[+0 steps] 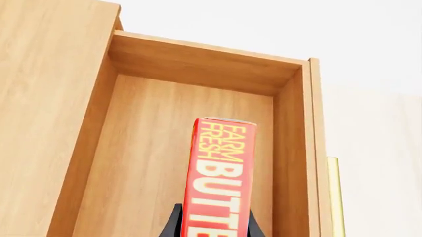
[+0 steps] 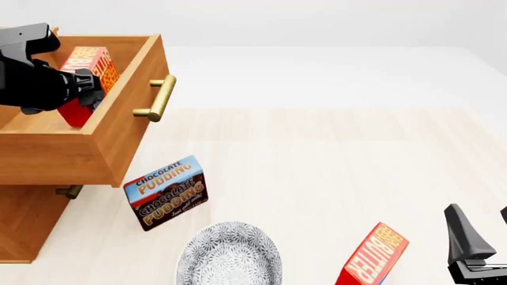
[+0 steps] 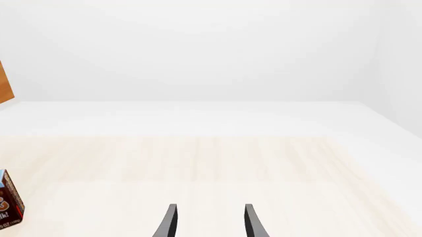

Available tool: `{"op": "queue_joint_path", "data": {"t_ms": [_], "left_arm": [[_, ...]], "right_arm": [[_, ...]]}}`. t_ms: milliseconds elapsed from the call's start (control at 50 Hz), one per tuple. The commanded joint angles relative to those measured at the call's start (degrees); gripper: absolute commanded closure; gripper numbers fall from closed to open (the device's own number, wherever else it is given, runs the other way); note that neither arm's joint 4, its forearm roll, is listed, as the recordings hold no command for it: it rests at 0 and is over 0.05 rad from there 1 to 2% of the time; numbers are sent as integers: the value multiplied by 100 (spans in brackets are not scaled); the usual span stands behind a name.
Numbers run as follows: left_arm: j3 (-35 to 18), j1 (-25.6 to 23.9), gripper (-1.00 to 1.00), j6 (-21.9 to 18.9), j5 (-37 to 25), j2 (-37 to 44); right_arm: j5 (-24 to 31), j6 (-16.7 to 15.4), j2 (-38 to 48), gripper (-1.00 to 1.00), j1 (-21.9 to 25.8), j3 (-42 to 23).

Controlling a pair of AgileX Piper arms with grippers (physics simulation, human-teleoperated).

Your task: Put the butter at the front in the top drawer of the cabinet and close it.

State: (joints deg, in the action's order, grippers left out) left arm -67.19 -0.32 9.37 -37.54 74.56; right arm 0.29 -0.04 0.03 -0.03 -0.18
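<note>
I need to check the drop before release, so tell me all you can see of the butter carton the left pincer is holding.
The butter is a small red carton with a red face lettered "FARM FRESH BUTTER"; it looks like printed cardboard. The left pincer is shut on it, a black finger on each side of its lower part. It hangs tilted inside the pulled-out top drawer, above the bare wooden floor. Whether its lower end touches the floor cannot be told. It seems clear of the drawer walls.

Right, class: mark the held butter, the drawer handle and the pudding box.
butter (image 1: 221, 173): left wrist view, lettered face.
drawer handle (image 2: 161, 98): front view, middle of the brass bar.
pudding box (image 2: 168, 191): front view, printed front.
</note>
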Motion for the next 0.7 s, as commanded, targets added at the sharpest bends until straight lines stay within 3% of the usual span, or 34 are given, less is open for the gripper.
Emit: {"op": "queue_joint_path", "data": {"t_ms": [20,240,260,700], "left_arm": [[-40,-24,100,-111,33,-27],[-89,-64,100,-68,-39,-112],[-99,-46,-100,-71,-42,-141],[-271,27,-100,-168,-303,-306]], "right_arm": [[-8,0,2,-100,-1,3],[-8,1,2,-100,0,4],[-8,-1,2,-100,-1,3],[-8,0,2,-100,-2,3]]}}
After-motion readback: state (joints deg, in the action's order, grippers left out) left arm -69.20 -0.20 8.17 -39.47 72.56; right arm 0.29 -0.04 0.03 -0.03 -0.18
